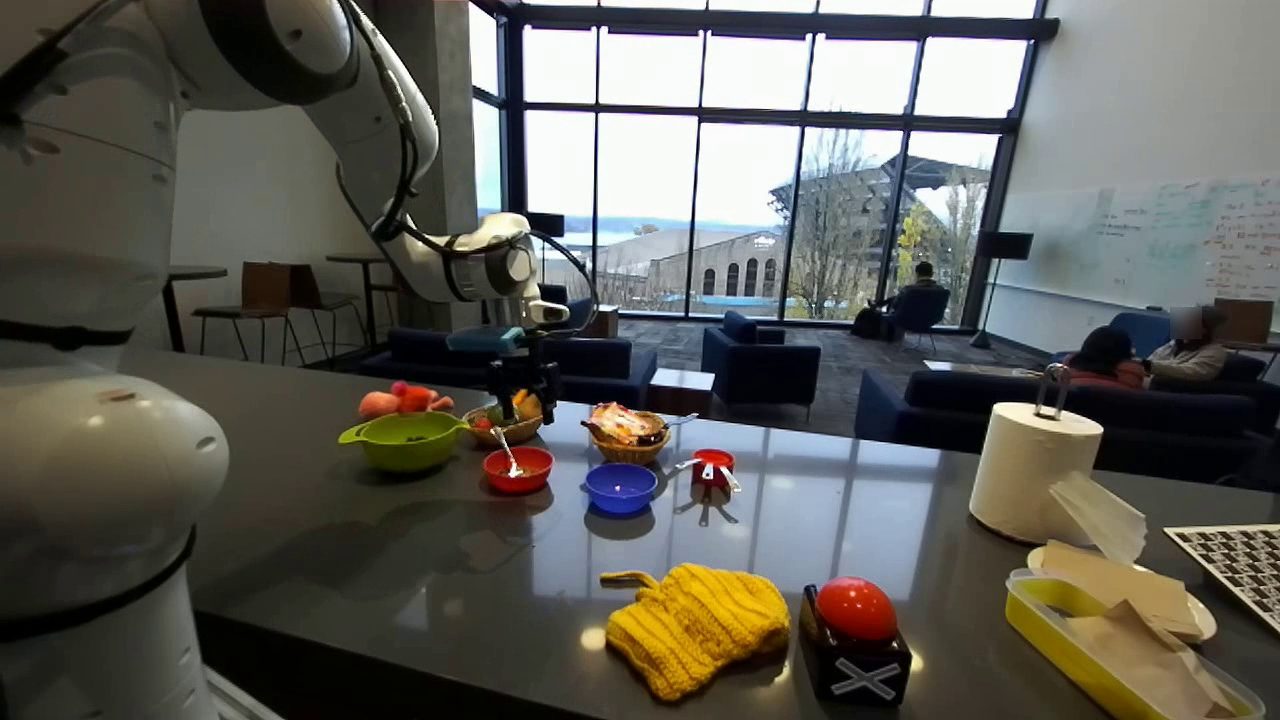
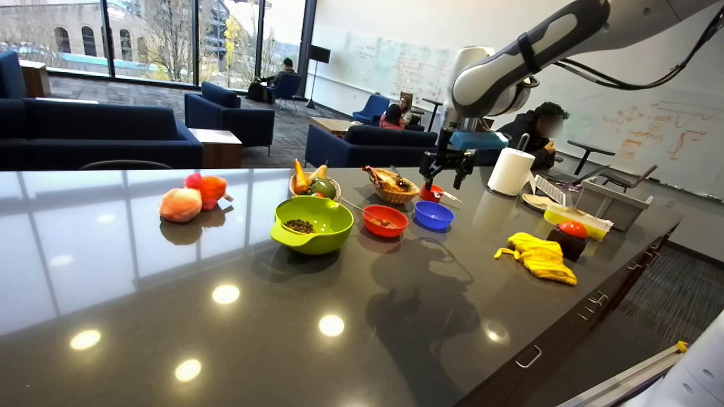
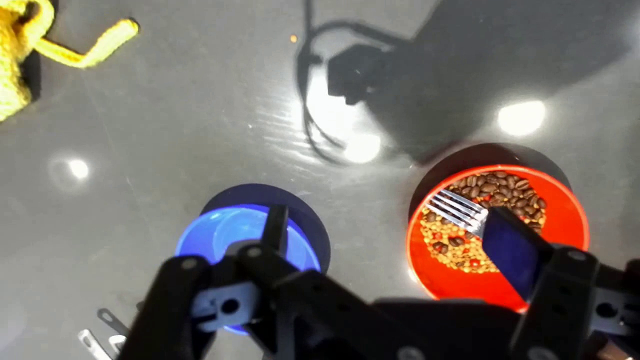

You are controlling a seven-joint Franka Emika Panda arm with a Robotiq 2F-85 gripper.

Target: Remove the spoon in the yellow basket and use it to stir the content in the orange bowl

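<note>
Hovering above counter (image 2: 271, 350) | arm (image 2: 543, 48) bent | end effector (image 2: 443, 185) pointing down, spread apart

In both exterior views the wicker basket (image 1: 628, 453) stands near the far edge of the surface (image 1: 350, 600), heaped above its rim; of the spoon (image 1: 682, 420) only a grey handle juts out. Farther in, the upright orange bowl (image 3: 565, 215) holds brown beans (image 3: 507, 187) and yellow grain (image 3: 457, 257).

Wrist view: 10 o'clock, yellow knitted cloth (image 3: 10, 65) cut off; 7 o'clock, round blue bowl (image 3: 220, 235) partly hidden by black two-fingered gripper (image 3: 388, 220). In an exterior view, near the centre: round tan woven basket (image 1: 627, 453), contents unclear.
</note>
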